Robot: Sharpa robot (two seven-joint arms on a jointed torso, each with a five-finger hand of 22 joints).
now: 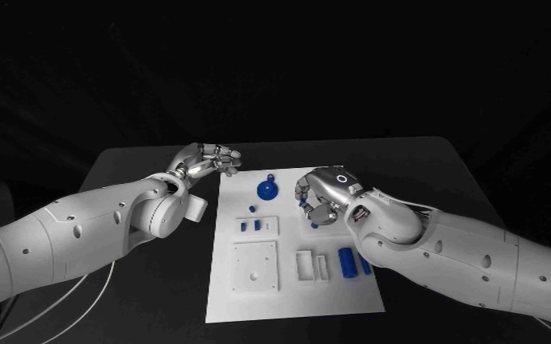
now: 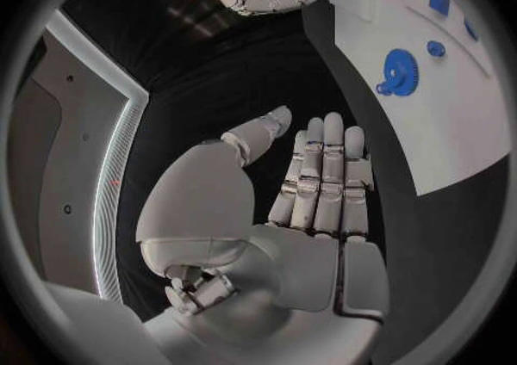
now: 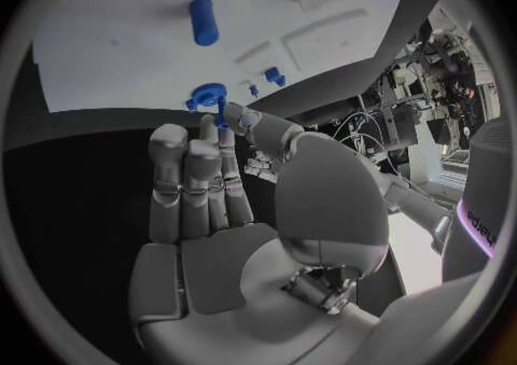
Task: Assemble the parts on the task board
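Fingers [image 3: 221, 137] of the right hand [image 1: 325, 194] are pinching a small blue part [image 3: 222, 113] above the task board [image 1: 345, 296]; the left hand [image 1: 209, 159] is hovering with fingers straight and holding nothing.

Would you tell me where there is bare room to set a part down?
Bare patches: the white task board's near strip, below the raised white square plate; and the black table beyond the right robot hand, which pinches a small blue peg. Crowded: the board's far end, where the round blue gear lies near the left robot hand.
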